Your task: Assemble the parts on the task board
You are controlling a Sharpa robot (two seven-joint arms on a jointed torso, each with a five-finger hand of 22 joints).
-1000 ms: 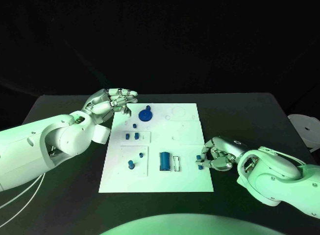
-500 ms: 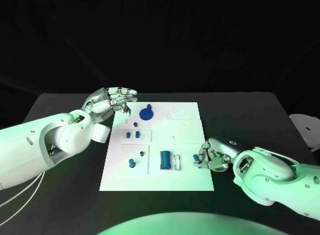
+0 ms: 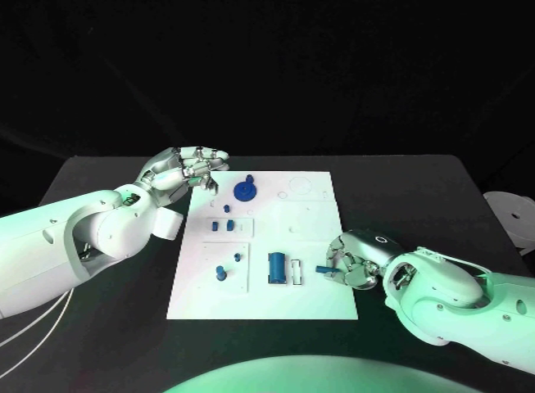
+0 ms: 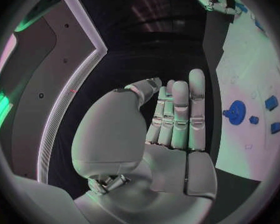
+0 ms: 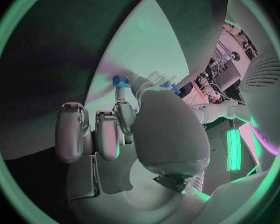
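The white task board [image 3: 315, 221] lies mid-table. On it are a round blue disc with a knob [image 3: 245, 191], small blue pieces [image 3: 221, 224], a blue cylinder [image 3: 275, 268] beside a white frame [image 3: 296, 271], and more small blue parts [image 3: 224, 273]. My right hand [image 3: 355, 260] is at the board's near right edge and pinches a small blue part [image 3: 328, 268], which also shows at a fingertip [image 5: 120, 80]. My left hand [image 3: 191, 168] hovers at the board's far left corner. Its fingers [image 4: 177, 114] are stretched out and hold nothing; the disc [image 4: 236, 109] lies beyond them.
The black table [image 3: 114, 196] surrounds the board on all sides. A white round object [image 3: 512, 214] sits off the table's right edge. Circular recesses [image 3: 299, 187] mark the board's far right part.
My right hand has hardly moved and is still at the board's right edge, holding the small blue part. The left hand has stayed put.
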